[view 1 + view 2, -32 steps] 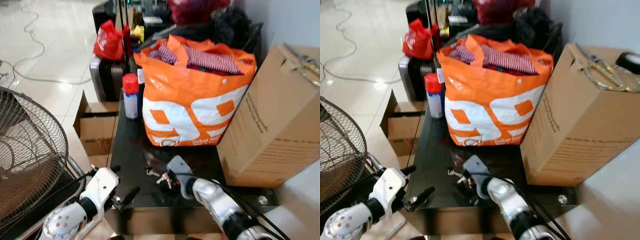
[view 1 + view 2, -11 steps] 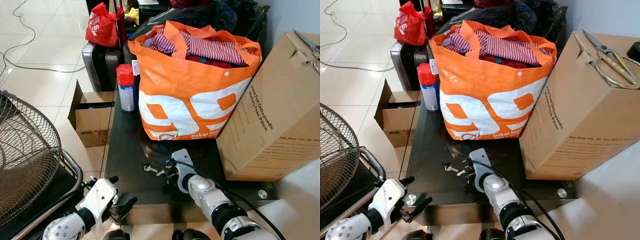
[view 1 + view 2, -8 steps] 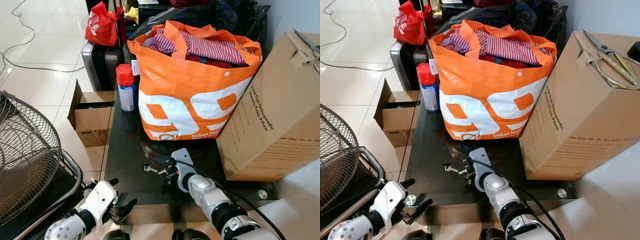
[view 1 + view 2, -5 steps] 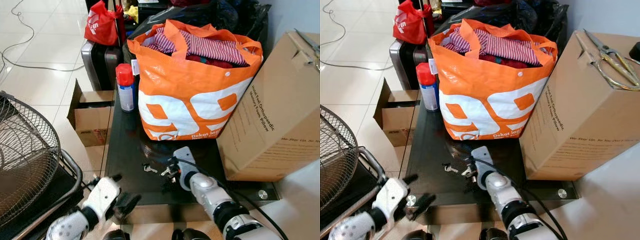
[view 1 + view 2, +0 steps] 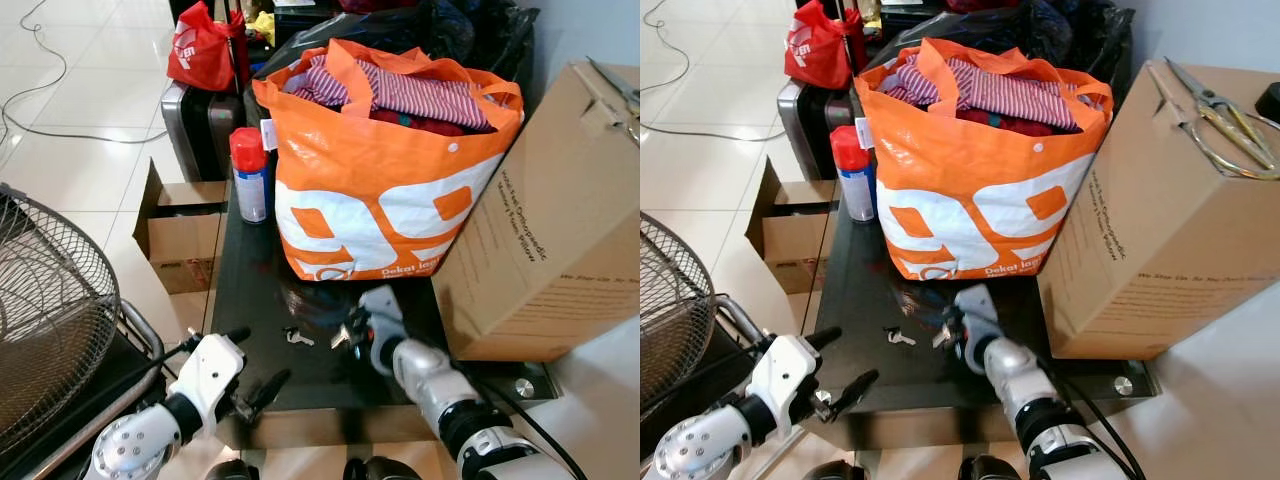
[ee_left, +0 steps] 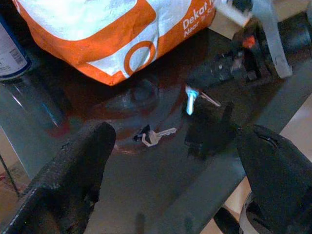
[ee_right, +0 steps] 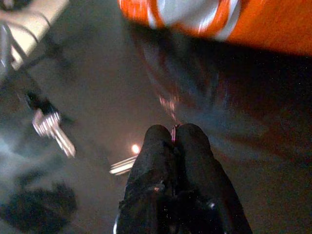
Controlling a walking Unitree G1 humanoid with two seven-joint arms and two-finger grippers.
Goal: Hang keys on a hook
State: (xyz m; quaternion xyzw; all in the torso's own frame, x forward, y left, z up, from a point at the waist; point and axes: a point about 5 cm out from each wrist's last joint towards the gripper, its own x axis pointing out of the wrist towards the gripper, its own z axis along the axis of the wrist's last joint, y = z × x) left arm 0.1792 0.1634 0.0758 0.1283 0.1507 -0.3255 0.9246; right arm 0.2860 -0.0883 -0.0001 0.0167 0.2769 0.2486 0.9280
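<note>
On the black glass table (image 5: 255, 280), my right gripper (image 5: 347, 326) is shut on a small bunch of keys (image 6: 191, 101) that hangs just above the glass in front of the orange bag. In the right wrist view its fingertips (image 7: 161, 139) are pressed together, with a key blade (image 7: 122, 166) sticking out to the left of them. One loose key with a dark tag (image 5: 293, 335) lies flat on the table a little to the left of that gripper. My left gripper (image 5: 260, 357) hovers open at the table's front edge, short of the loose key (image 6: 155, 137).
A full orange shopping bag (image 5: 380, 190) and a big cardboard box (image 5: 545, 230) take up the back and right of the table. A red-capped spray can (image 5: 248, 175) stands at the back left. A fan cage (image 5: 50, 310) is on my left, and an open carton (image 5: 180, 240) sits on the floor.
My right gripper has moved a little to the right with the keys. One key has stayed behind on the glass. The left gripper has barely moved.
</note>
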